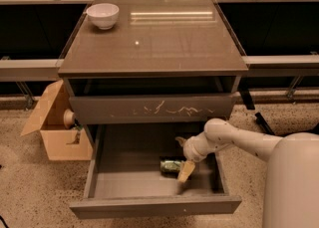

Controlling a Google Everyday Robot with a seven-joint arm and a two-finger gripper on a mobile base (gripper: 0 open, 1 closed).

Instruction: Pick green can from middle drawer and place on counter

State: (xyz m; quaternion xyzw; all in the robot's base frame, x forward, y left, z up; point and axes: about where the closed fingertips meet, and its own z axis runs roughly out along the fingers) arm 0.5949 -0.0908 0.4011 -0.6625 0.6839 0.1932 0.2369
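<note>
The green can [171,166] lies on its side inside the open middle drawer [154,206], right of centre on its grey floor. My gripper [182,156] reaches down into the drawer from the right, just right of the can. Its fingers are apart: one tan fingertip [185,171] is at the can's right end, the other [179,141] is farther back. The can is not lifted. The glossy counter [154,43] tops the cabinet above.
A white bowl [102,15] stands at the counter's back left corner. The drawer front with pale scratches [149,108] overhangs the back of the open drawer. An open cardboard box [55,127] stands on the floor to the left. A railing runs behind the cabinet.
</note>
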